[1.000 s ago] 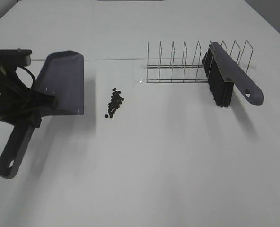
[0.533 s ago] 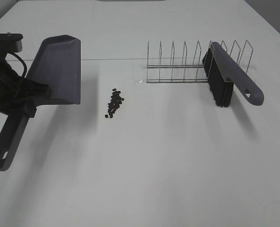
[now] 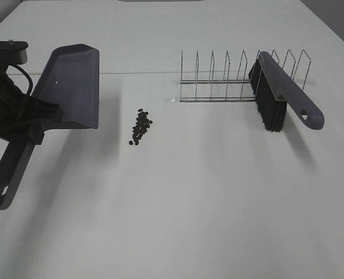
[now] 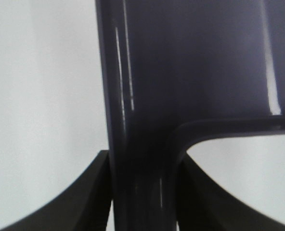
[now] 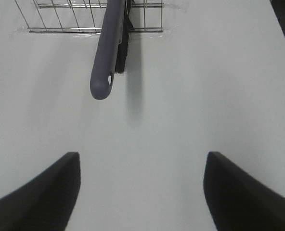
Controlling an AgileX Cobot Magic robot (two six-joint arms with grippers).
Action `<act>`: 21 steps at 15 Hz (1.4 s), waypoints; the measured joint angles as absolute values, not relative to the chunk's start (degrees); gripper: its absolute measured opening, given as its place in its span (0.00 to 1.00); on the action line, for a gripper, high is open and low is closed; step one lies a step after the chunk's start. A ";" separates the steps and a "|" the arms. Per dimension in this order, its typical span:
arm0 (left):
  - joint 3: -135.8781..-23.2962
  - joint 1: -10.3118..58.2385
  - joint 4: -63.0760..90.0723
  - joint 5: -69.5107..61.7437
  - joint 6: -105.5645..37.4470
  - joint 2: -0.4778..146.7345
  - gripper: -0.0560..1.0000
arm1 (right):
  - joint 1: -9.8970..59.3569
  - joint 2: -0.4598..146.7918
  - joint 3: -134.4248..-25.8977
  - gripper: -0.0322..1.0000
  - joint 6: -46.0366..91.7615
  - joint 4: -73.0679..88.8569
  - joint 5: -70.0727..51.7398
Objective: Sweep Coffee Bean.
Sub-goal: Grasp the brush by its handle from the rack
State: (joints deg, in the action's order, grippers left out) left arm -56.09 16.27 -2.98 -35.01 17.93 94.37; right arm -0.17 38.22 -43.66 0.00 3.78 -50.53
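Setup stage, I'd say: left fingers [image 4: 92, 202] are clamped on the handle of the one grey-purple plastic dustpan [image 3: 73, 87], right fingers [image 5: 41, 192] spread wide and empty. One cluster of roughly twenty tiny dark coffee beans [image 3: 140, 127] lies on the white bench [image 3: 189, 203] near the dustpan's lip. Next up is probably grabbing the single black-bristled brush [image 3: 285, 90] - well apart from the dustpan, beyond the beans.

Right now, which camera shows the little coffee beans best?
The exterior high view: the whole coffee bean cluster lies unobstructed beside the dustpan. The right wrist view catches only specks at its edge; the left wrist view, none.
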 joint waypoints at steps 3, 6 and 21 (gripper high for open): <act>-56.09 16.27 -2.98 -35.01 17.82 94.37 0.40 | -0.17 53.11 -52.14 0.69 2.12 4.35 -49.90; -56.09 16.27 -2.98 -35.01 17.76 94.37 0.40 | -0.17 64.11 -58.50 0.69 4.58 4.41 -49.73; -56.09 16.27 -4.70 -35.01 17.76 94.37 0.40 | 4.87 108.58 -98.84 0.68 5.04 8.82 -56.89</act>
State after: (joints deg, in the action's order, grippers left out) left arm -56.09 16.27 -4.70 -35.01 17.76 94.37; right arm 4.87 108.58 -98.84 5.04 8.82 -56.89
